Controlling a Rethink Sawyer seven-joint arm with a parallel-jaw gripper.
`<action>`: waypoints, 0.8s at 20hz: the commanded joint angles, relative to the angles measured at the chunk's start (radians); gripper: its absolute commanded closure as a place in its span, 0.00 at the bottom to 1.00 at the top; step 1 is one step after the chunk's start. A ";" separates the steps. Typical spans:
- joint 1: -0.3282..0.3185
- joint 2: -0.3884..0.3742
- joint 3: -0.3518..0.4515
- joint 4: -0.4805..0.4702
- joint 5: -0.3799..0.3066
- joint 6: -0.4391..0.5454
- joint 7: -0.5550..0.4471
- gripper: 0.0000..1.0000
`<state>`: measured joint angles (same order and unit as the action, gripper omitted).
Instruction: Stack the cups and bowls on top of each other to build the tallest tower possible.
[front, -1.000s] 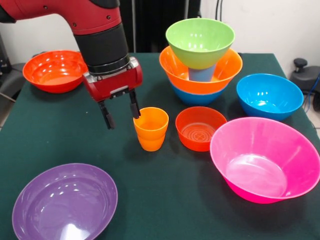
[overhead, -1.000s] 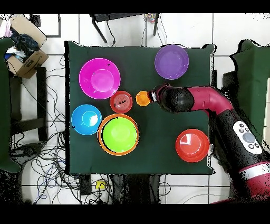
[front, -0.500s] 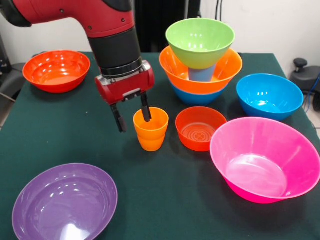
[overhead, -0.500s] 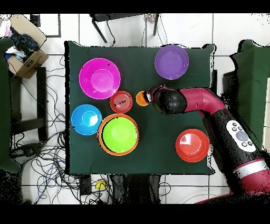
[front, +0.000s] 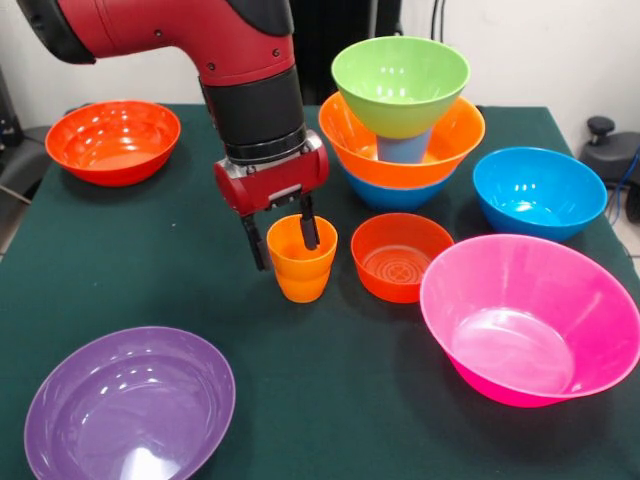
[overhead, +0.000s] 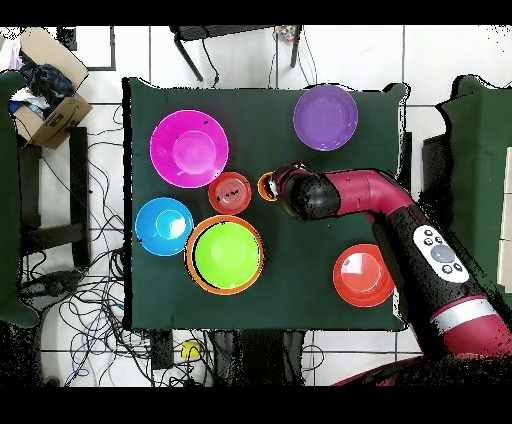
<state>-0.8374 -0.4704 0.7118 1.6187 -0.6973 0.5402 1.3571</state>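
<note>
One orange cup stands mid-table; in the overhead view it is mostly hidden under the arm. My gripper (front: 284, 240) is open and lowered over it, with one finger inside the cup and the other outside its left wall. The tower (front: 401, 110) stands behind: a blue bowl, an orange bowl, a light blue cup (front: 402, 150) and a lime green bowl (front: 400, 82) on top; it also shows in the overhead view (overhead: 226, 254). A small red-orange bowl (front: 400, 256) sits just right of the cup.
A large pink bowl (front: 530, 315) is front right, a blue bowl (front: 538, 190) behind it, a purple bowl (front: 130, 405) front left, and a red-orange bowl (front: 112, 140) back left. A cardboard box (overhead: 45, 90) stands off the table.
My gripper has moved right and lower, from beside the orange cup to astride the cup's left wall. The cups and bowls have not moved.
</note>
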 joint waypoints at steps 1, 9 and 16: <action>0.047 0.024 -0.120 0.015 -0.062 -0.024 0.068 0.00; 0.058 0.035 -0.147 0.011 -0.079 -0.032 0.041 0.00; 0.059 0.021 -0.145 0.056 -0.070 -0.054 0.041 0.00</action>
<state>-0.8265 -0.4548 0.6236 1.6205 -0.7037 0.5398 1.3571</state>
